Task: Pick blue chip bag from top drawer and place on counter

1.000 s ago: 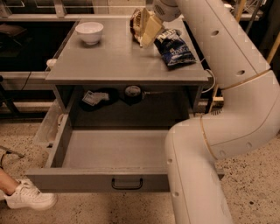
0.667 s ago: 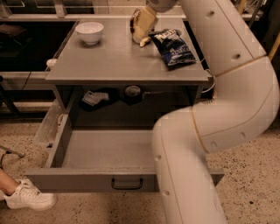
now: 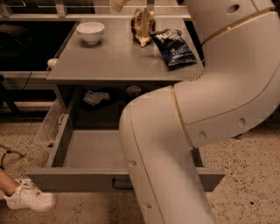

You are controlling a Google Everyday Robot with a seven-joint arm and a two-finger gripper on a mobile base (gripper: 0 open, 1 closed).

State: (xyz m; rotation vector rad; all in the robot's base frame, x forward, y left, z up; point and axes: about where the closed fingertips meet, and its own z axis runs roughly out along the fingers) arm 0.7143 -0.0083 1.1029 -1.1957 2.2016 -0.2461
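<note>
The blue chip bag [image 3: 173, 47] lies flat on the counter [image 3: 113, 61], near its right edge, with nothing holding it. The top drawer [image 3: 83, 178] is pulled wide open below; the front of its floor that shows is bare, a few dark things lie at the back, and its right part is hidden behind my arm. Only a pale tip of my gripper [image 3: 117, 4] shows at the top edge of the camera view, above the back of the counter, left of the blue bag and apart from it.
A brown-and-cream bag [image 3: 143, 26] stands upright just left of the blue bag. A white bowl [image 3: 90, 31] sits at the counter's back left. My big white arm [image 3: 183, 131] fills the right half. A person's white sneaker [image 3: 28, 197] is at the bottom left.
My arm has swung left and closer to the camera, covering more of the drawer. My gripper has moved up and left, away from the two bags. The blue bag has not moved.
</note>
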